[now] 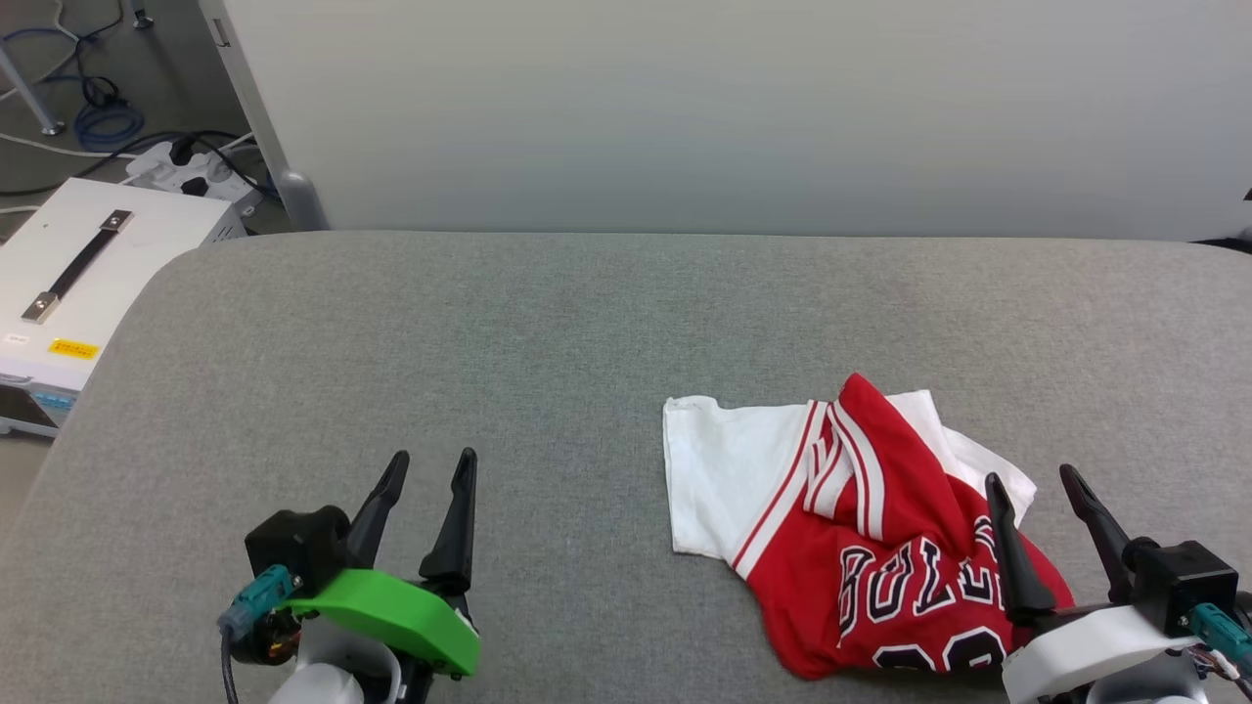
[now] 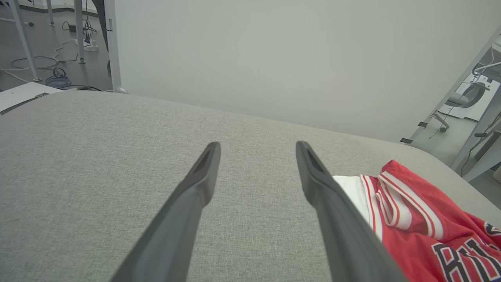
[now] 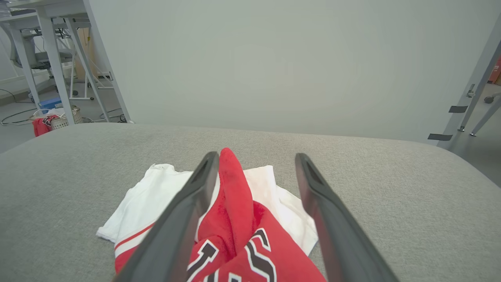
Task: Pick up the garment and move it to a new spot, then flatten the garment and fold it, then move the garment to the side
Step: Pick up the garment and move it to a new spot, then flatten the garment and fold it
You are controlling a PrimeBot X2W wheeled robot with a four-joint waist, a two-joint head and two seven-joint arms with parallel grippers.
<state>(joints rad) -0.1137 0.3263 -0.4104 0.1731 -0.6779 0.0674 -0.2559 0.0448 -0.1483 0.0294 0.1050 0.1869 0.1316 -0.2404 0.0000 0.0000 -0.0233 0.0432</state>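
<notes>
Red basketball jersey (image 1: 880, 548) with white sleeves and black "BULLS" lettering lies crumpled at the near right of a grey fabric-covered counter (image 1: 489, 342). One jersey, two grippers. The right gripper (image 1: 1029, 476) hangs over the jersey's near right part, jaws open and empty, probably placed for the pick-up. The left gripper (image 1: 435, 460) sits near left, well apart from the jersey, jaws also open.
</notes>
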